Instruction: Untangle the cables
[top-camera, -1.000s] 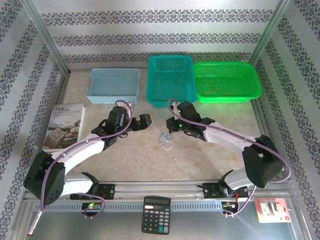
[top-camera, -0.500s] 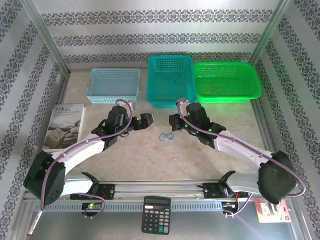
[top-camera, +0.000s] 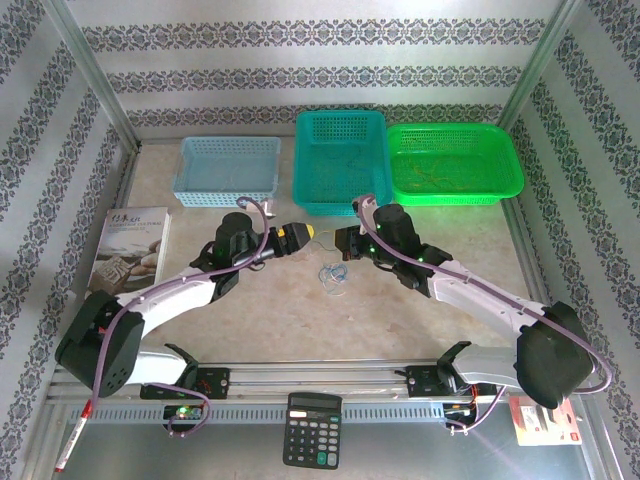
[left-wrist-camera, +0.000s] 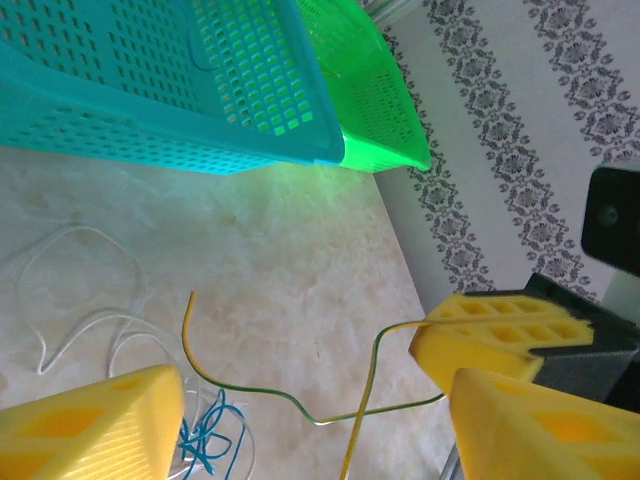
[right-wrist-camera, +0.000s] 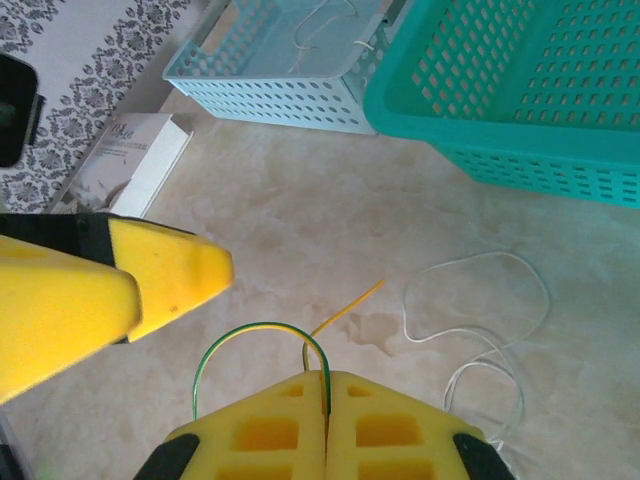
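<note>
The cables (top-camera: 331, 276) lie as a small tangle on the table between my two grippers. In the left wrist view, a white loop (left-wrist-camera: 80, 300) and a blue wire (left-wrist-camera: 205, 440) rest on the table. A yellow-green wire (left-wrist-camera: 260, 390) is held up clear of them. My right gripper (top-camera: 345, 240) is shut on that yellow-green wire (right-wrist-camera: 260, 330), which arches out from between its closed pads (right-wrist-camera: 400, 430). My left gripper (top-camera: 297, 234) hangs open close beside it. Its yellow pads (left-wrist-camera: 90, 420) are wide apart with the wire passing between them untouched.
Along the back stand a light blue basket (top-camera: 225, 195) holding a white wire, a teal basket (top-camera: 335, 205) and a green basket (top-camera: 455, 195). A book (top-camera: 130, 250) lies at the left. A calculator (top-camera: 313, 430) sits at the near edge.
The right arm has stretched out and its gripper has lifted slightly toward the back with the yellow-green wire. The left gripper has moved closer to it and turned its yellow pads up.
</note>
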